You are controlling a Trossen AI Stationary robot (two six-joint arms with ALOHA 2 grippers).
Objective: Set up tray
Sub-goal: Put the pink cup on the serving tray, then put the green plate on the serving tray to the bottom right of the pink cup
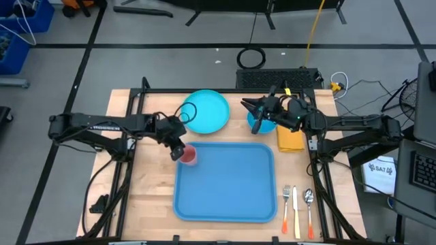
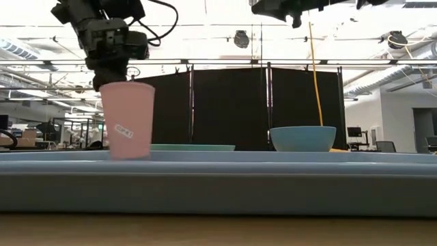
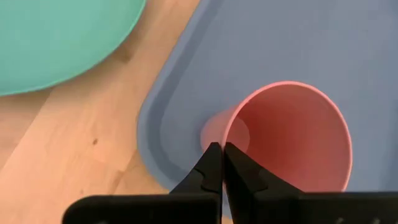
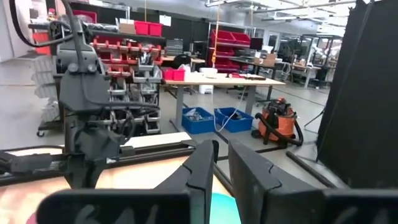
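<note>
The blue tray [image 1: 228, 182] lies flat at the middle of the wooden surface [image 1: 146, 197], on the near half, its long side running across. In its far-left corner is a pink cup [image 1: 188, 156], upright, held by the left gripper and still being set down; the low view shows it with a small white sticker on its side. The left gripper [image 1: 177, 151] hangs directly over that corner, and in the left wrist view its two dark fingers [image 3: 211, 168] are pressed together at the cup's rim, pinching the cup's wall between them. Beyond the tray's far edge, toward the left, a round turquoise plate [image 1: 206, 111] sits on the surface, apart from the tray. To the plate's right is a blue bowl [image 1: 261, 122], and the right gripper [image 1: 247, 104] is held above it, raised clear of the surface, its fingers [image 4: 202, 168] parted by a narrow gap and holding nothing. Just right of the bowl lies a yellow-orange napkin [image 1: 290, 139], partly under the right arm. On the surface beside the tray's right edge, near the front, a fork [image 1: 286, 201], a knife [image 1: 296, 211] and a spoon [image 1: 309, 204] lie side by side with orange handles.
</note>
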